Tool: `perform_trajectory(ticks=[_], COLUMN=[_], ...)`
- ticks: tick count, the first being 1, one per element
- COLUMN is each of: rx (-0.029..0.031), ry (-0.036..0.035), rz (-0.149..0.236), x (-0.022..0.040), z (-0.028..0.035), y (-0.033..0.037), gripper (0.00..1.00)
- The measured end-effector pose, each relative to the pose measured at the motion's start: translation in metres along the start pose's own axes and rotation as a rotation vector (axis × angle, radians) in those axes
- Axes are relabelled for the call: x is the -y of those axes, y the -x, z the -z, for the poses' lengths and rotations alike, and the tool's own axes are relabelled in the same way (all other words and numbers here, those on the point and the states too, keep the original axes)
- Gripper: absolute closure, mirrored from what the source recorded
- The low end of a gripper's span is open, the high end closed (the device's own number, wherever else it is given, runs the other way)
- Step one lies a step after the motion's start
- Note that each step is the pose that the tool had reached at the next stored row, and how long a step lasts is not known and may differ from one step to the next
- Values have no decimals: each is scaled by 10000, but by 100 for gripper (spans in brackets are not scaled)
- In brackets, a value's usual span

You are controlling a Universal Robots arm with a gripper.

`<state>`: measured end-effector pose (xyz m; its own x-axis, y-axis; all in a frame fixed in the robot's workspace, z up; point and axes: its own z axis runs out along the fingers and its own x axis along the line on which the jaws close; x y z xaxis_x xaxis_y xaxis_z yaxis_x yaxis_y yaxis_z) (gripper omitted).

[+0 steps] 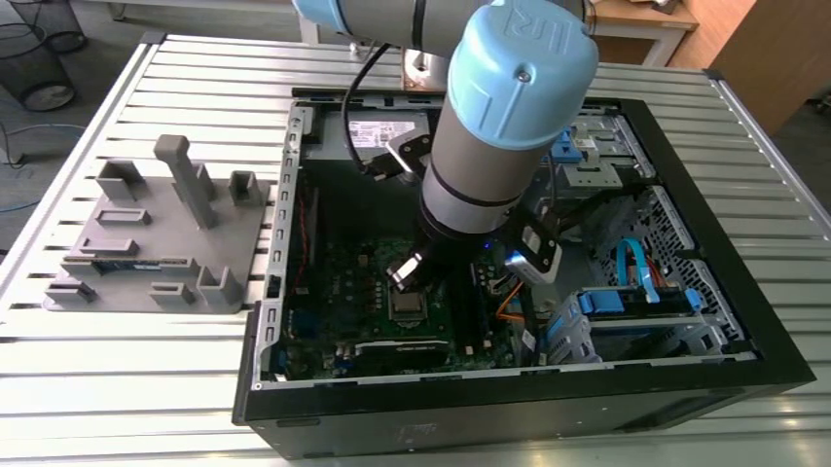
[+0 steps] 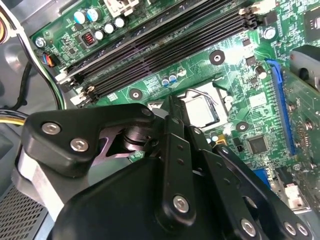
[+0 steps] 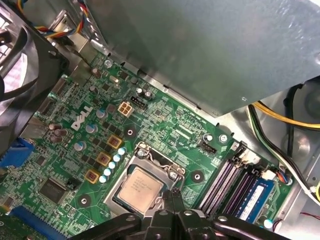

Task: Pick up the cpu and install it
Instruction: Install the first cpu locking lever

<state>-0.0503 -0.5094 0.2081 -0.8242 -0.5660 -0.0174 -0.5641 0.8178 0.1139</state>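
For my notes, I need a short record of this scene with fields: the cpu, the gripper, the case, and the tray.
cpu: lies flat in the motherboard socket
gripper: shut, holds nothing, hangs over the socket's edge beside the cpu; contact cannot be told
computer case: open, lying on the slatted table
grey tray: on the table, at the exterior view's left of the case

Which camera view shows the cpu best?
The first wrist view: the cpu sits in the socket, nearly all its silver top showing. In the second wrist view the gripper covers part of it. In the exterior view it is a small square below the arm.
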Motion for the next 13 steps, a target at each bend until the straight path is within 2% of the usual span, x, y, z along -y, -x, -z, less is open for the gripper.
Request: perform_trajectory(ticks=[13], rx=[-5], ry=[-36], rz=[-41], x=[34], z=[-71], y=[-18], gripper=[89])
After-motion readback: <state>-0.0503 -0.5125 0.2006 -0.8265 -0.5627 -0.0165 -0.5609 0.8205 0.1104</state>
